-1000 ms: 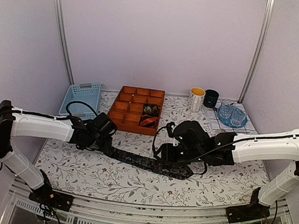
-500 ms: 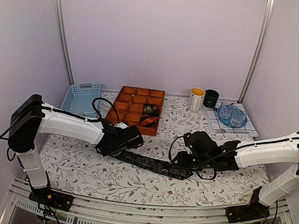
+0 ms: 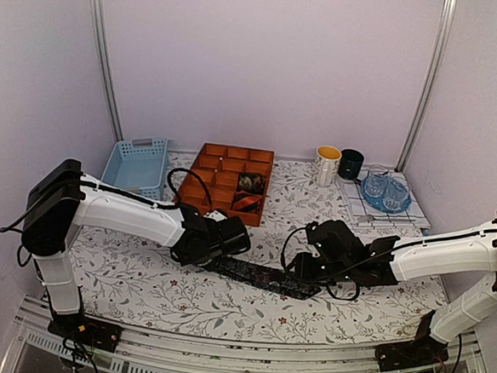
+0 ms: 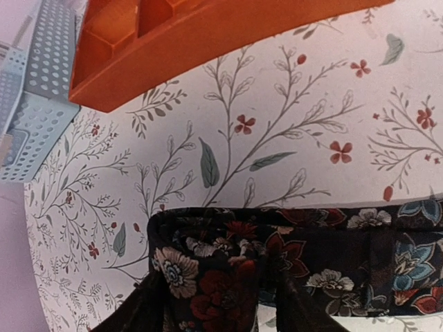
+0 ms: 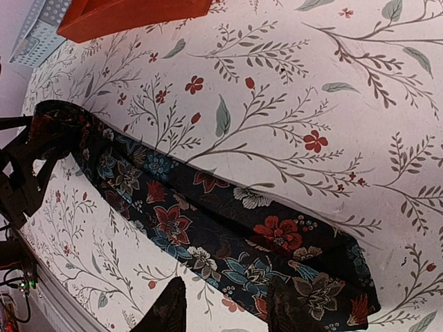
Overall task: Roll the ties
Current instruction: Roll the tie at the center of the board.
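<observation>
Here, rolling is barely begun: end of dark floral fabric necktie (image 5: 208, 235) is folded at left claw (image 4: 218, 304) (grip can't be told); right claw (image 5: 228, 304) is spread open. Nxt: fold to be turned tightly.

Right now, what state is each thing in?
long tie: flat, left end folded over
rolled ties: coiled in orange tray
left gripper: at the folded end, grip unclear
right gripper: open over wide end
blue basket: looks empty
mugs: upright
</observation>
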### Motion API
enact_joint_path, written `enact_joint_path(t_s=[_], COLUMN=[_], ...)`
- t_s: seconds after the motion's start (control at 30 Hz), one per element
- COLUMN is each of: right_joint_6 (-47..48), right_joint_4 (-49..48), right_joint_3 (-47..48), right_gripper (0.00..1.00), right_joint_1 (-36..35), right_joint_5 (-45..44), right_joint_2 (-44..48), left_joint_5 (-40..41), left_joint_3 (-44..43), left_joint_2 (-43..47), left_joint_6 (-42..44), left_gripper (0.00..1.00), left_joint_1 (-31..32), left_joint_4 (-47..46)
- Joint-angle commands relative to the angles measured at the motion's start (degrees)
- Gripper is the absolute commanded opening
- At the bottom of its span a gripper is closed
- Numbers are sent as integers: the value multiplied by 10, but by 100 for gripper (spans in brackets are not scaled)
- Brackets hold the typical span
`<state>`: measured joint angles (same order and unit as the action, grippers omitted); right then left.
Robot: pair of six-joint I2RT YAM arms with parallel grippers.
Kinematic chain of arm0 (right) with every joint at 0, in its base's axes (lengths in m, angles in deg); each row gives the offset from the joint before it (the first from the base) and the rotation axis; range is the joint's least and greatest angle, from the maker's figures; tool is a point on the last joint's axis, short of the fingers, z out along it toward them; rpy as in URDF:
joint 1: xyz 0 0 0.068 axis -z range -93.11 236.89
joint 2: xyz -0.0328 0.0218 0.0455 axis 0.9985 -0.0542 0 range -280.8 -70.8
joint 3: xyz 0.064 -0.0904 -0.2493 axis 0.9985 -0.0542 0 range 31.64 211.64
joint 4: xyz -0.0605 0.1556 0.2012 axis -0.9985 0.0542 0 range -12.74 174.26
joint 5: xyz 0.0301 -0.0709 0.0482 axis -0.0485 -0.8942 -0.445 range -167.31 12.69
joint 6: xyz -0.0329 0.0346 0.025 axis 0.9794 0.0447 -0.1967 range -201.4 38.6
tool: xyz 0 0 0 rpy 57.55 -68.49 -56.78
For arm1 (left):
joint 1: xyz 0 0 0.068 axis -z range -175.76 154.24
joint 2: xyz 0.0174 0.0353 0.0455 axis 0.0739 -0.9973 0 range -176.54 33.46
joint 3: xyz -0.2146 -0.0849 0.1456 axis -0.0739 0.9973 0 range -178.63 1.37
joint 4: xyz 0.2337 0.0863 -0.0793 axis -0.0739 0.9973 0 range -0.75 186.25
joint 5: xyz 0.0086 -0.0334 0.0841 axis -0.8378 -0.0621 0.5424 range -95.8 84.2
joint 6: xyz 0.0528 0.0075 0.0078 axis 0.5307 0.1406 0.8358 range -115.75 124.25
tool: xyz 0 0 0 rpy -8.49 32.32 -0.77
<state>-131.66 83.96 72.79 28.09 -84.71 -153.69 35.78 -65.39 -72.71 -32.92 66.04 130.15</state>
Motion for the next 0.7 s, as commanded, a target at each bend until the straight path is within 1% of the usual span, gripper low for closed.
enact_joint_path(t_s=[0.0,0.17,0.5,0.63,0.67], right_joint_6=[0,-3,-5,-2,-1], right_joint_4=[-10,-12,-16,-18,-19], right_joint_3=[-7,-7,-3,2,5], right_gripper=[39,39,39,39,39], right_joint_1=[4,5,4,5,4], right_joint_5=[-1,1,10,19,21], right_joint_2=[26,24,17,11,10], left_joint_5=[-47,-77,-142,-145,-143], left_joint_3=[-9,-13,0,16,21], left_joint_2=[1,3,-5,19,29], left_joint_6=[8,13,24,25,25], left_gripper=[56,58,58,60,62], left_joint_1=[12,18,22,22,21], left_joint_4=[-37,-60,-122,-135,-138])
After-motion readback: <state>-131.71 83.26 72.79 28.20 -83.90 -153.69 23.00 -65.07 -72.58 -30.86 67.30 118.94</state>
